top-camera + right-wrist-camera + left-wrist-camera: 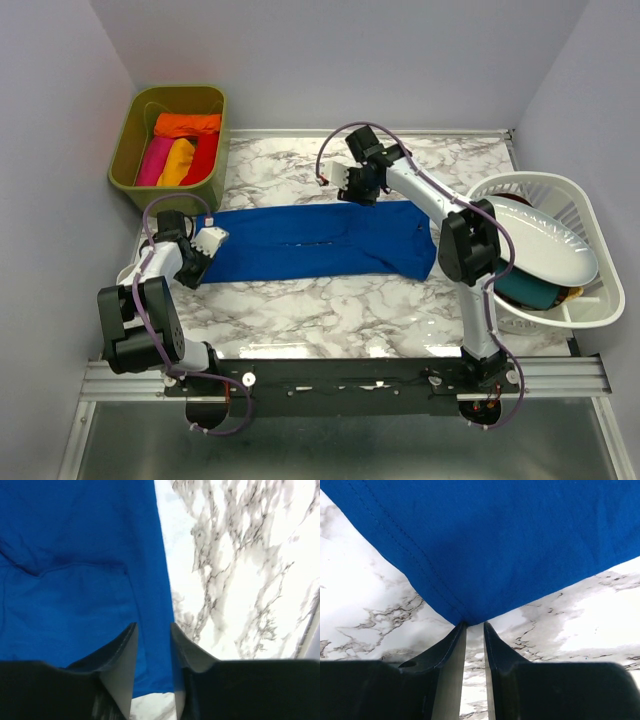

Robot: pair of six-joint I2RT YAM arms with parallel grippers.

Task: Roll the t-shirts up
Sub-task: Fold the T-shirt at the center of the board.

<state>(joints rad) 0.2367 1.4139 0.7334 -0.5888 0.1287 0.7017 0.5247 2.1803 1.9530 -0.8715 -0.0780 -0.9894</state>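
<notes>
Only in wrist views is the blue t-shirt (pixel 510 545) seen at the tips of the parted left gripper (pixel 474 624), the right gripper (pixel 152 625) spread, on a grey-walled marble table (pixel 350 310)

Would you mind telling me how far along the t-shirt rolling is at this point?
Done: four bundled t-shirts sit in the green bin. In hand: the blue t-shirt lies folded into a long flat strip on the marble table; the left pincer stands slightly open at its corner, and the right pincer stands open astride its far edge. Left: rolling that strip up; no roll has started.
</notes>
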